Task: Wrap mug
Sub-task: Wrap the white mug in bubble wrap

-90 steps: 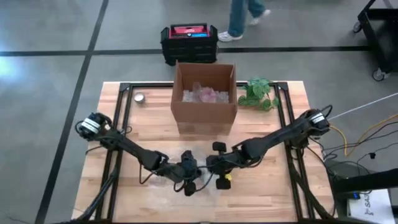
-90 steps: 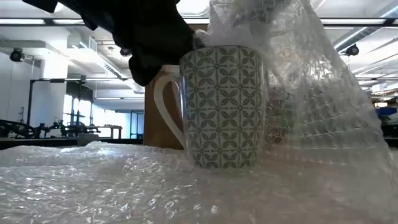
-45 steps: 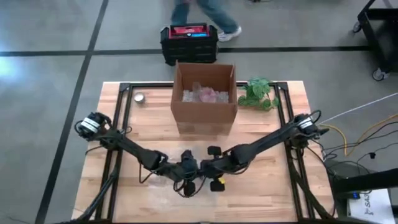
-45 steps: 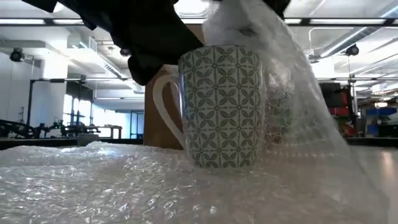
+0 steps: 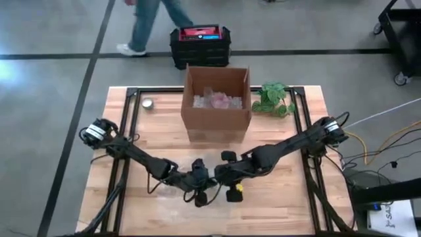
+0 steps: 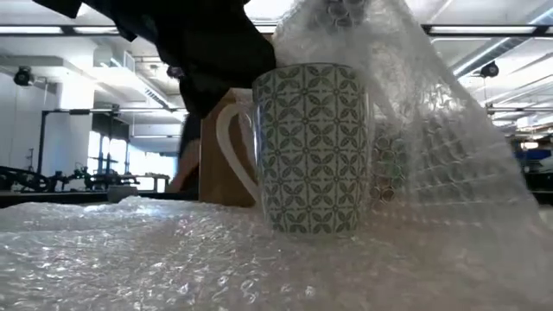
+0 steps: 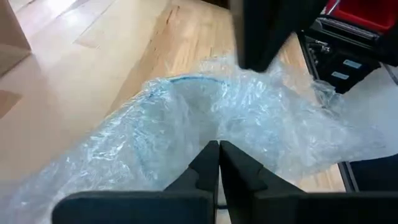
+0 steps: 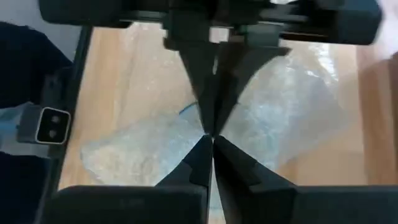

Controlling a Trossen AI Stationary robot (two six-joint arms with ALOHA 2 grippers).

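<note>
The green-patterned mug [image 6: 309, 149] stands upright on the bubble wrap [image 6: 130, 255], handle pointing left in the low view; both the left gripper [image 7: 219, 163] and right gripper [image 8: 212, 142] pinch the wrap

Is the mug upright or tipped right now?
Upright: in the low view the mug stands level on the bubble wrap, handle to the side.

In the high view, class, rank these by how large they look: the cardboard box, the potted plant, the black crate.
1. cardboard box
2. black crate, though it sits on the floor, farther from the camera
3. potted plant
</note>
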